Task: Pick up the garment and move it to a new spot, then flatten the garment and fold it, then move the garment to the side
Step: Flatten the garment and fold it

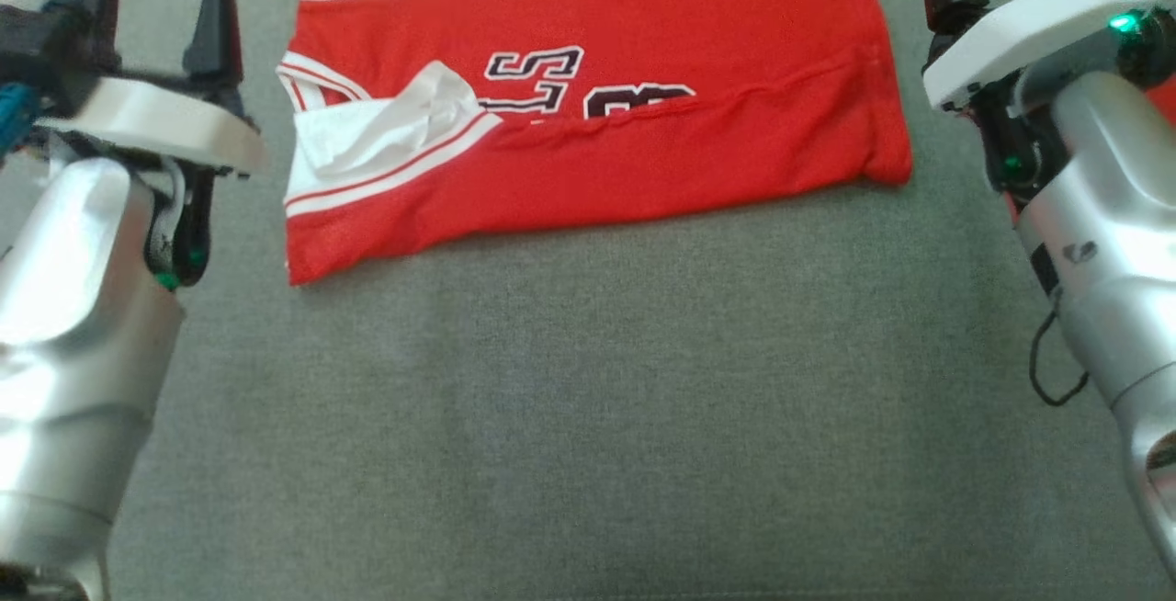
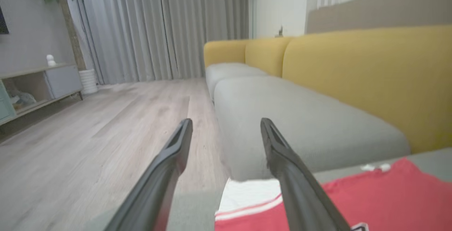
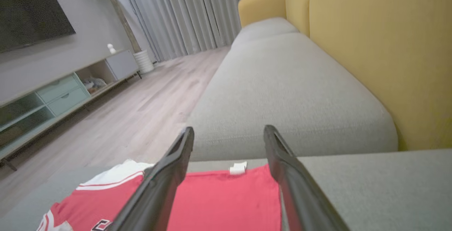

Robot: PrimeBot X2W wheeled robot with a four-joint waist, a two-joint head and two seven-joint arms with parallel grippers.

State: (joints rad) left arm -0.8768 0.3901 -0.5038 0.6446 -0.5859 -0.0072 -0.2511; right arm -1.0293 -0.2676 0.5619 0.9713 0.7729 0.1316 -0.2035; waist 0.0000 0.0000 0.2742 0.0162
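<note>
The garment (image 1: 597,141) is thin red cloth, faintly shiny, with smooth white cloth trim. Under it, the sofa seat (image 1: 588,417) is coarse grey woven fabric, matt. Left of the garment, the forearm (image 1: 73,307) looks like silvery metal with a soft sheen, topped by a smooth white plastic plate (image 1: 156,123). The left end effector (image 2: 226,125) has dark, matt fingers (image 2: 166,174). Behind the garment, the backrest (image 2: 370,75) is matt yellow cloth. The floor (image 2: 106,125) is pale wood-grain planking.
</note>
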